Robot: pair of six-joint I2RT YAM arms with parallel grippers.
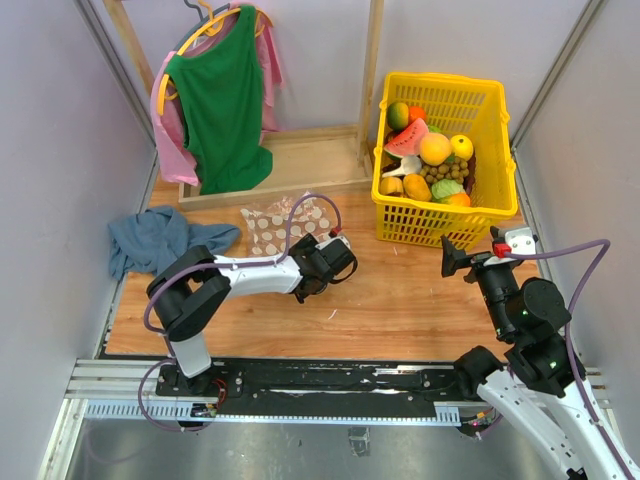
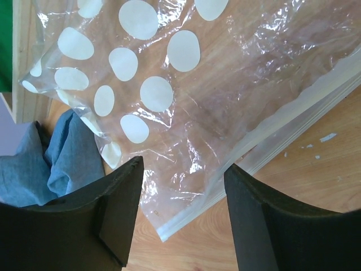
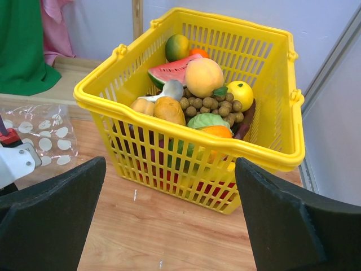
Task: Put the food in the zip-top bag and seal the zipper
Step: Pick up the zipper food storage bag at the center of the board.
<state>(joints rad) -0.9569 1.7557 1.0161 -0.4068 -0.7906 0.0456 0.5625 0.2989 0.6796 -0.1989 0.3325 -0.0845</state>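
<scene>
Under our open left claw (image 2: 183,169) lies the empty zip-top bag (image 2: 225,96); next we should pinch its zipper (image 2: 276,141) open.

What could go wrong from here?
1. The open left hand hangs over the flat clear dotted plastic bag by its pale zipper strip; a pinch may catch both layers, keeping the mouth shut.
2. The crumpled blue cloth lies beside that hand and may snag.
3. The open right hand may clip the yellow plastic basket rim.
</scene>
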